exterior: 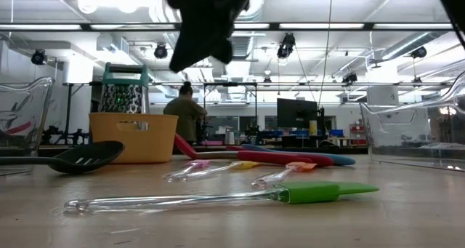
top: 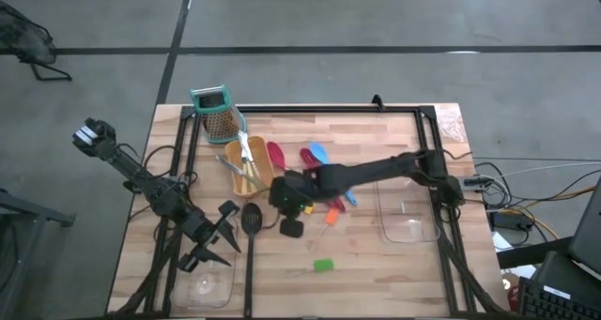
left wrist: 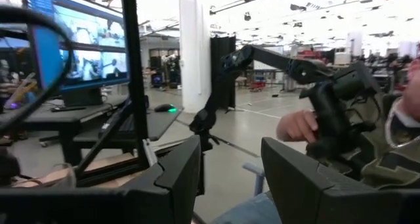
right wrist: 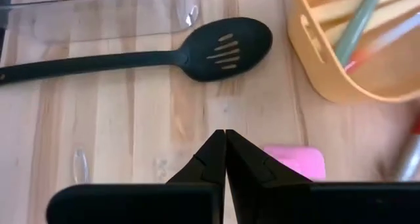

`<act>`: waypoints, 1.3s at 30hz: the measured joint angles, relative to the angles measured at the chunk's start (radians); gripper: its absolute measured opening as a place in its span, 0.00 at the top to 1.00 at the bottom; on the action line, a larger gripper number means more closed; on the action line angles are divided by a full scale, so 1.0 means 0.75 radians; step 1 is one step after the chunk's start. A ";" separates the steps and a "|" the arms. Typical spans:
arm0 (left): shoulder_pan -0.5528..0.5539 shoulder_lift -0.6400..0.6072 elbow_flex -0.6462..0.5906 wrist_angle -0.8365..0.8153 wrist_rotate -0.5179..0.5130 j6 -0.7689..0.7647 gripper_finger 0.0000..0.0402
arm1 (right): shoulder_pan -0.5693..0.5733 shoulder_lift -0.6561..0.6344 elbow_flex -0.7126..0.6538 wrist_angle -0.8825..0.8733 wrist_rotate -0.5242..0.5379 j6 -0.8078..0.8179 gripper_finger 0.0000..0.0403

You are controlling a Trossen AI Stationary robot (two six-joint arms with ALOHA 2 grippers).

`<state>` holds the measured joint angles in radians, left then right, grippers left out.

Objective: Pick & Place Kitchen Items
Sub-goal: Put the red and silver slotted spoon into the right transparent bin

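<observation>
Two arms: right gripper [right wrist: 225, 135] hovers mid-tabletop, jaws pressed together on nothing. Pink-tipped tool [right wrist: 295, 161] lies just beside its fingertips; black slotted spoon [right wrist: 226, 41] ahead, handle crosswise. Left gripper [top: 218, 236] parked open near front-left corner.

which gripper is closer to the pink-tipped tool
Right. The right gripper is shut directly beside the pink-tipped tool; the left gripper waits open, past the black slotted spoon.
</observation>
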<state>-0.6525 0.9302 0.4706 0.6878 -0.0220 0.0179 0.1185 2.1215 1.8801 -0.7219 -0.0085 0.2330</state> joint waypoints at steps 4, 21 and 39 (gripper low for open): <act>0.001 -0.005 0.000 -0.010 -0.036 0.021 0.58 | 0.026 -0.129 -0.182 0.071 0.033 0.048 0.98; 0.054 -0.120 0.000 -0.344 -0.486 0.036 0.66 | 0.160 -0.722 -1.078 0.705 0.285 0.223 0.98; 0.231 -0.349 -0.170 -0.461 -0.318 0.081 0.90 | 0.158 -0.731 -1.248 0.872 0.296 0.273 0.98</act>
<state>-0.4794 0.6686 0.3434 0.3423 -0.2606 0.0789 0.2373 1.5730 0.9440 -0.0679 0.2132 0.4376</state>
